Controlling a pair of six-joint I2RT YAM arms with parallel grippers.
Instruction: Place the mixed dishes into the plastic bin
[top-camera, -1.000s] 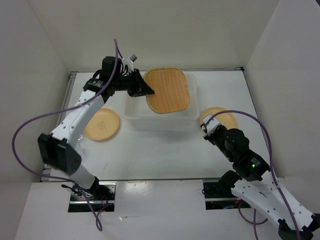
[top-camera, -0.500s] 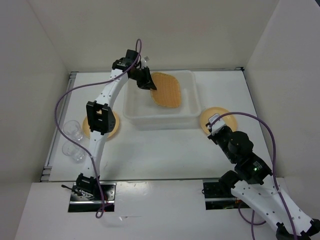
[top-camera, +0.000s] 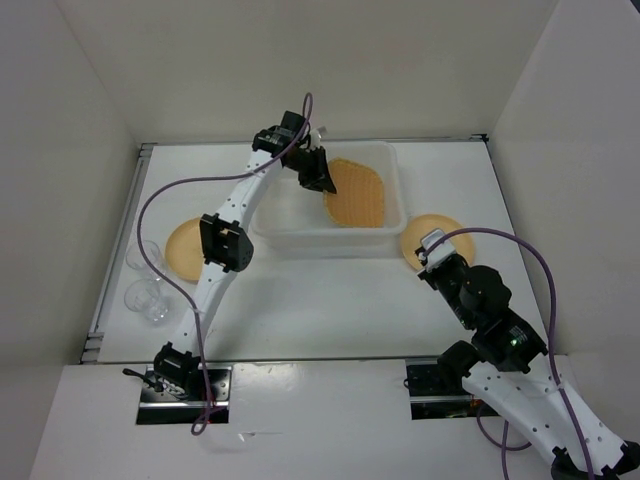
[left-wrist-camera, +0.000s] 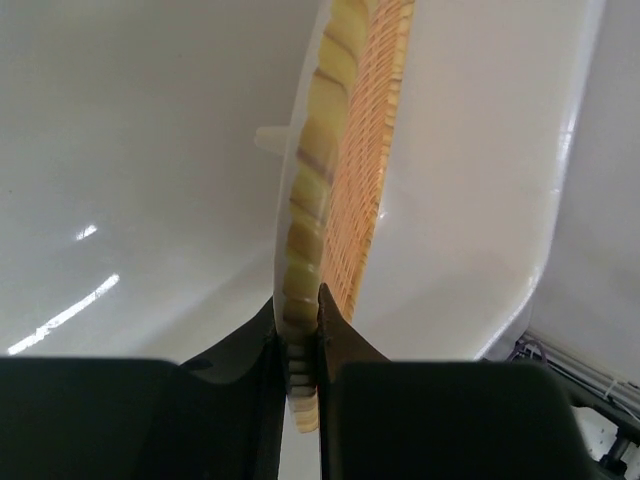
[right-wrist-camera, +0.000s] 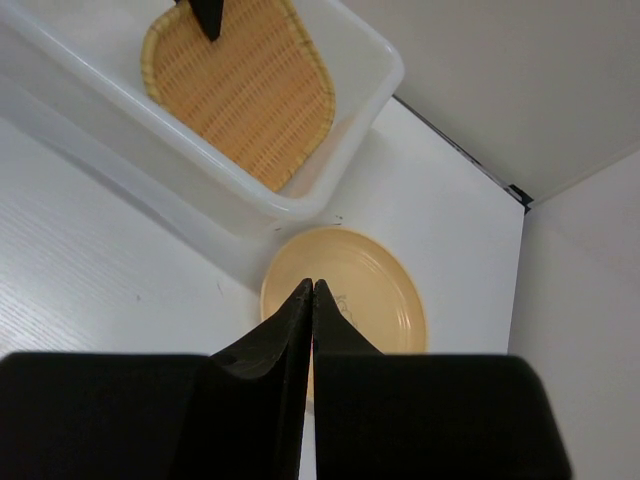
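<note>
- A white table (top-camera: 330, 300) stands between plain white walls, with a translucent plastic bin (top-camera: 300, 238) toward its far side.
- Only the overhead view shows the clear cups (top-camera: 141, 257), well to the left of the bin near the table's edge. It also shows the left round plate (top-camera: 182, 250) between them and the bin, partly under the left arm.
- Only the left wrist view shows the woven plate (left-wrist-camera: 345, 170) edge-on, standing steeply tilted against the bin's pale inside.
- The right wrist view shows that plate's woven face in the bin's right half. The right round plate (right-wrist-camera: 365, 290) lies on the table just beside the bin's right corner.
- The left arm stretches far forward over the bin's left side. The left gripper (left-wrist-camera: 297, 300) dips inside, clamped on the woven plate's rim.
- The right arm is bent. The right gripper (right-wrist-camera: 312, 285) hovers over the near edge of the right round plate, fingers pressed together and holding nothing.
</note>
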